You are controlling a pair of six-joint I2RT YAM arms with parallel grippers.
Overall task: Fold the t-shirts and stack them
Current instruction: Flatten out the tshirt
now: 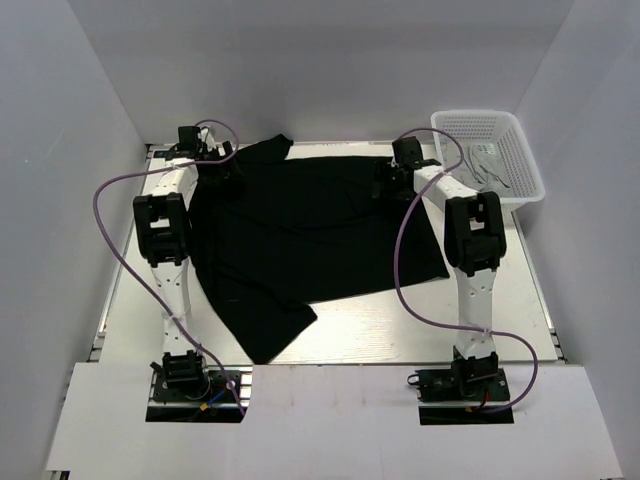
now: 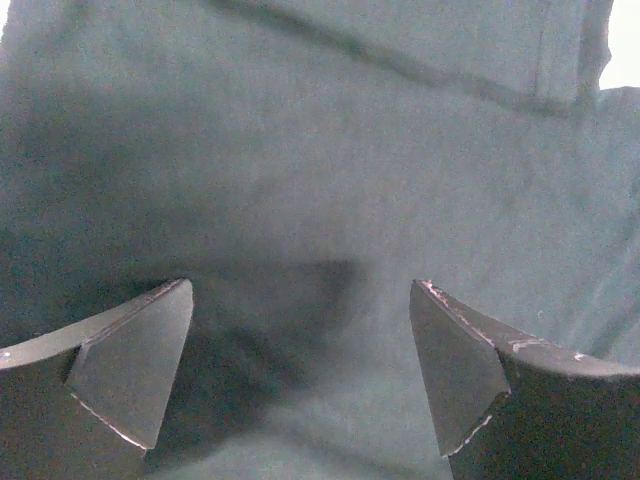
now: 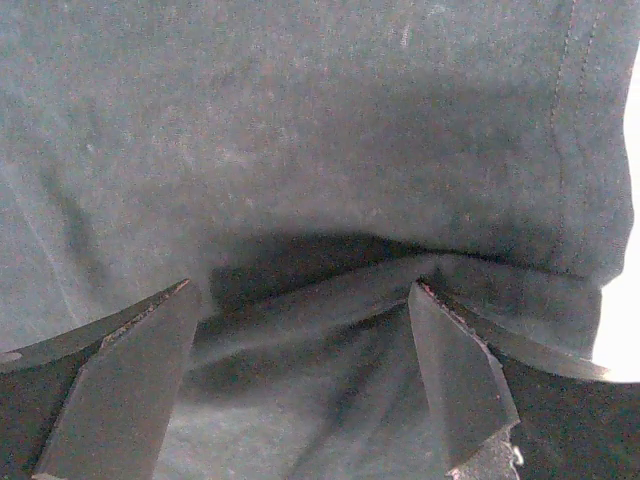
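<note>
Both grippers gape wide, empty. Under the left gripper the plain black cloth t-shirt lies smooth; at the right gripper it ridges up.

No text, label, brand, number or sign can be read in any view. The t-shirt shows only plain black cloth, and the basket at 1 o'clock is too small to make out any marking.

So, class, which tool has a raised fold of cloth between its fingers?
The right tool: a ridge of the black t-shirt rises between its fingers; beneath the left tool the cloth lies flat.
</note>
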